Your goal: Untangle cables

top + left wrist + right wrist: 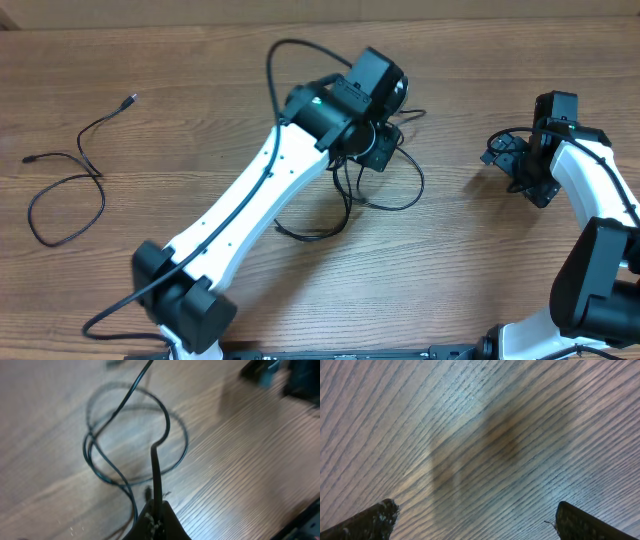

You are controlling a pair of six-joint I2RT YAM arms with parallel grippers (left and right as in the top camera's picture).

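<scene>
The left end effector [156,510] is pressed together, pinching one strand of the tangled cables [156,467] looped mid-table [200,70]. The right end effector [475,512] hangs spread wide above the wood. A separate cable [100,176] lies far left.

The right gripper [475,527] stands open: its two dark fingertips [370,521] occupy the lower left and lower right corners of the frame, well apart. Between and above them lies bare wood-grain table [470,395]. A soft, blurred shadow [495,435] marks the frame centre.
</scene>
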